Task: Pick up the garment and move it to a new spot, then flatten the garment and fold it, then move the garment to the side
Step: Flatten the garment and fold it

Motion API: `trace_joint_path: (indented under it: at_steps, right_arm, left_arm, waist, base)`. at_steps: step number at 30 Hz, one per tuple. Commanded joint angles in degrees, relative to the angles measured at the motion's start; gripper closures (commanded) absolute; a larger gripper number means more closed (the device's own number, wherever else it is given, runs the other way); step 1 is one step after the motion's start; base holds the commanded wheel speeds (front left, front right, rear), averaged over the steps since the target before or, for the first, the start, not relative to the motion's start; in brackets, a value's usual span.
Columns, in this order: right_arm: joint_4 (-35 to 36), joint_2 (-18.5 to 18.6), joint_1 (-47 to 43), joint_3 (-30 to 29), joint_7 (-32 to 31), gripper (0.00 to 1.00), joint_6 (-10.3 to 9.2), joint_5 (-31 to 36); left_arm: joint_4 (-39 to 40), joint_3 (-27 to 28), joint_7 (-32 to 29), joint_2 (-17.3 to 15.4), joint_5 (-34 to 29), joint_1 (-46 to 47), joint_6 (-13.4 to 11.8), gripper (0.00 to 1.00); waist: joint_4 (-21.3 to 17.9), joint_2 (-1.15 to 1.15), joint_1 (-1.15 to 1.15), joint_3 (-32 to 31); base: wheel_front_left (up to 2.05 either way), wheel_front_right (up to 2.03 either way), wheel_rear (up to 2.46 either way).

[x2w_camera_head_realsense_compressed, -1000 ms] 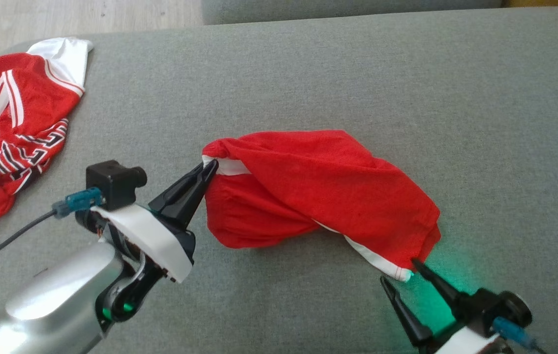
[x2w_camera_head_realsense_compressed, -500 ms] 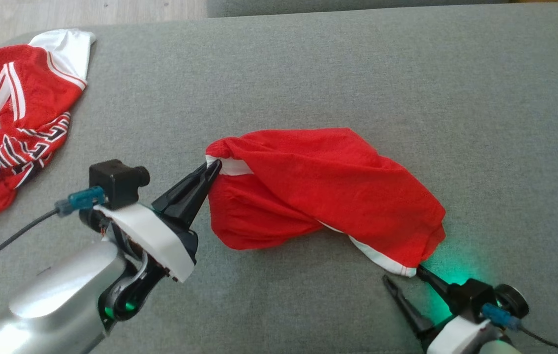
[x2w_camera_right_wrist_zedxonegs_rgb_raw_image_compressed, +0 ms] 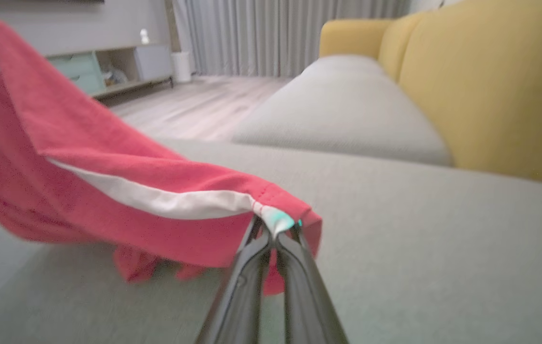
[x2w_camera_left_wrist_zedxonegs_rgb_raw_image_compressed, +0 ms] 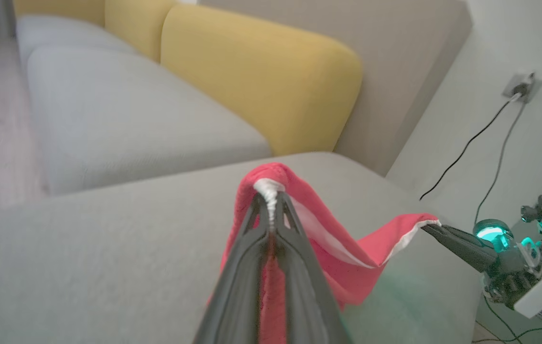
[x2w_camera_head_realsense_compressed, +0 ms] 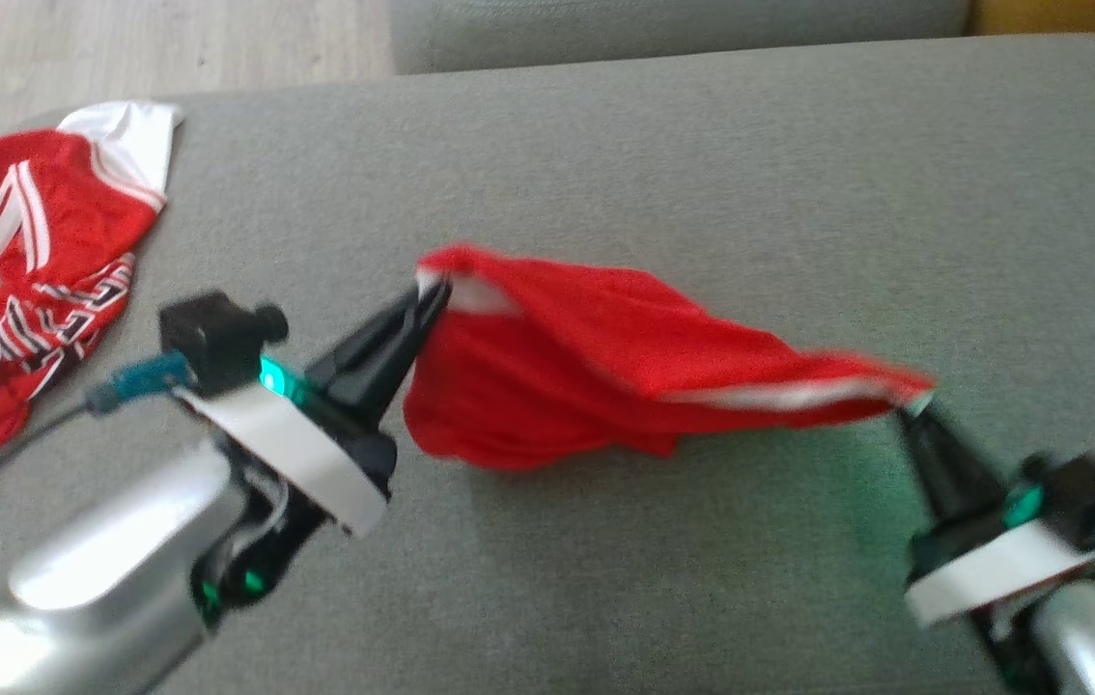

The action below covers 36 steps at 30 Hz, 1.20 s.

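Since both ends are pinched and the red garment (x2w_camera_head_realsense_compressed: 605,367) hangs lifted between our arms, we judge the step in hand to be carrying it to a new spot on the grey sofa seat (x2w_camera_head_realsense_compressed: 702,154). To do it well we'd move both arms together at matching height, hold the span just taut so the sagging middle clears the cushion without dragging, and not pull so hard that the thin hems slip out. Left fingers (x2w_camera_head_realsense_compressed: 383,347) are clamped on a bunched white-trimmed edge at the garment's left end; in the left wrist view the white hem sits right at the tips. Right fingers (x2w_camera_head_realsense_compressed: 934,454) are clamped on the white-striped corner at the right end, with cloth poking just past the tips in the right wrist view. The garment stretches between the two grips, above the seat, its belly drooping nearer our left side, close to or brushing the cushion, we can't tell which. A second red-and-white garment (x2w_camera_head_realsense_compressed: 26,251) lies crumpled at the seat's far left edge, well apart; we'd steer clear of it when setting down.
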<state>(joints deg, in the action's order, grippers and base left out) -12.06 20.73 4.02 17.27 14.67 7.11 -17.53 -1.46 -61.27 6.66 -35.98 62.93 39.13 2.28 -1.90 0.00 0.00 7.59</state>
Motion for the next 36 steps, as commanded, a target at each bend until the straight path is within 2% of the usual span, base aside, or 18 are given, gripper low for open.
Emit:
trace_joint_path:
  at_steps: [1, 5, 9, 16, 20, 22, 24, 27, 31, 36]
  right_arm:
    - [4.06, 1.65, 1.52, -1.09, 0.33, 1.0, 0.37, -0.11]
    - [8.7, 4.3, 8.78, -3.67, 0.33, 1.0, 0.37, -0.72]
    - [7.51, 6.56, 17.52, -3.83, 0.33, 1.0, 0.37, -1.85]
    - [-6.88, 10.65, 42.45, -0.41, 0.33, 1.0, 0.37, -3.94]
    - [-11.73, 10.88, 53.21, -4.41, 0.33, 1.0, 0.37, 0.05]
    - [-11.07, 10.47, 55.51, -6.78, 0.33, 1.0, 0.37, 2.18]
    - [-9.77, 9.74, 54.92, -8.25, 0.33, 1.0, 0.37, 4.43]
    - [-7.43, 8.29, 49.52, -8.91, 0.33, 1.0, 0.37, 7.42]
    - [-5.51, 6.17, 37.09, -8.99, 0.33, 1.0, 0.37, 8.41]
    - [-1.55, 3.98, 19.14, -9.08, 0.33, 1.0, 0.37, 6.52]
  left_arm:
    - [2.34, 4.07, 1.48, -1.91, -0.64, 5.31, 0.58, 1.0]
    - [3.64, 5.88, 2.28, -1.09, -2.42, 10.52, 1.72, 1.0]
    - [2.13, 6.66, 2.35, 1.14, -5.57, 17.25, 2.72, 1.0]
    - [-12.52, 5.86, 4.61, 10.37, -12.87, 33.66, 4.62, 1.0]
    - [-21.35, 10.43, 8.12, 17.15, -15.92, 40.25, 4.87, 1.0]
    - [-21.88, 16.02, 8.27, 20.1, -18.61, 41.45, 4.94, 1.0]
    - [-20.91, 19.97, 8.3, 21.42, -22.73, 39.27, 5.06, 1.0]
    - [-17.87, 23.23, 8.31, 22.19, -27.76, 31.01, 5.16, 1.0]
    - [-14.75, 20.99, 8.32, 21.03, -32.28, 16.54, 5.18, 1.0]
    - [-13.65, 17.2, 8.33, 20.24, -35.73, -0.08, 5.19, 1.0]
  waist:
    - [-0.95, 0.0, 0.0, -0.51]
    - [-2.35, 0.0, 0.0, -0.21]
    - [-2.78, 0.0, 0.0, 1.2]
    - [-4.33, 0.0, 0.0, 6.94]
    - [-5.52, 0.0, 0.0, 9.68]
    - [-6.22, 0.0, 0.0, 10.99]
    - [-6.98, 0.0, 0.0, 11.2]
    - [-7.73, 0.0, 0.0, 10.57]
    - [-7.74, 0.0, 0.0, 9.44]
    - [-7.26, 0.0, 0.0, 8.68]
  base:
    - [0.0, 0.0, 0.0]
    - [0.0, 0.0, 0.0]
    - [0.0, 0.0, 0.0]
    - [0.0, 0.0, 0.0]
    - [0.0, 0.0, 0.0]
    - [0.0, 0.0, 0.0]
    - [0.0, 0.0, 0.0]
    - [0.0, 0.0, 0.0]
    - [0.0, 0.0, 0.0]
    - [0.0, 0.0, 0.0]
